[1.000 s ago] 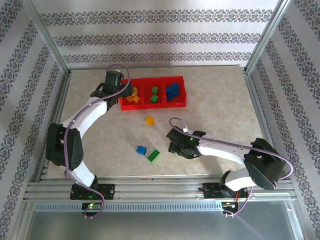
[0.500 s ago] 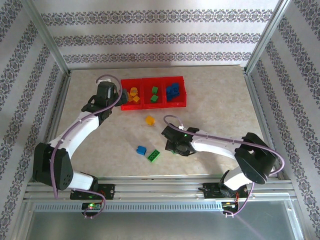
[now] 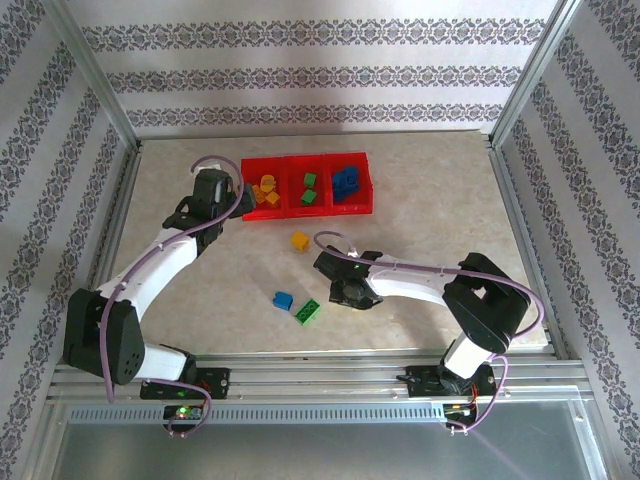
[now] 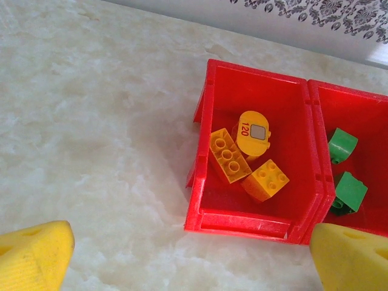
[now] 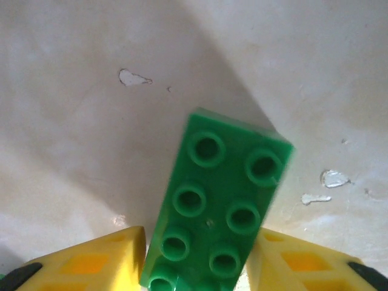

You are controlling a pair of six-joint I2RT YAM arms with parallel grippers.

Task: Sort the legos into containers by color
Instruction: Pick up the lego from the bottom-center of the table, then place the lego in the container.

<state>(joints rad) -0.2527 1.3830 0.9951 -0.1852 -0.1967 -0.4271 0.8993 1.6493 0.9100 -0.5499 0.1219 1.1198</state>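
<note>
The containers (image 3: pixel 305 210) are three joined red bins at the back of the table. The left one (image 4: pixel 195 182) holds yellow legos (image 4: pixel 229 156), the middle one green legos (image 4: pixel 341 145), and the right one blue legos (image 3: pixel 347 180). My left gripper (image 4: pixel 194 260) hangs open and empty just off the left bin's near left corner (image 3: pixel 226 204). Loose on the table lie a yellow lego (image 3: pixel 299 240), a blue lego (image 3: pixel 283 299) and a long green lego (image 3: pixel 308 311). My right gripper (image 5: pixel 197 260) is low on the table, its yellow fingers (image 5: pixel 115 254) closing in on both long sides of the green lego (image 5: pixel 218 194).
Metal frame rails (image 3: pixel 300 375) run along the near edge, and patterned walls close the back and sides. Bare beige tabletop (image 3: pixel 440 200) stretches to the right of the bins. The right arm (image 3: pixel 430 285) lies low across the table's near right.
My left gripper opened fully and drew back from over the left bin toward its near left corner. My right gripper slid left to the green lego and its jaws closed in on it.
</note>
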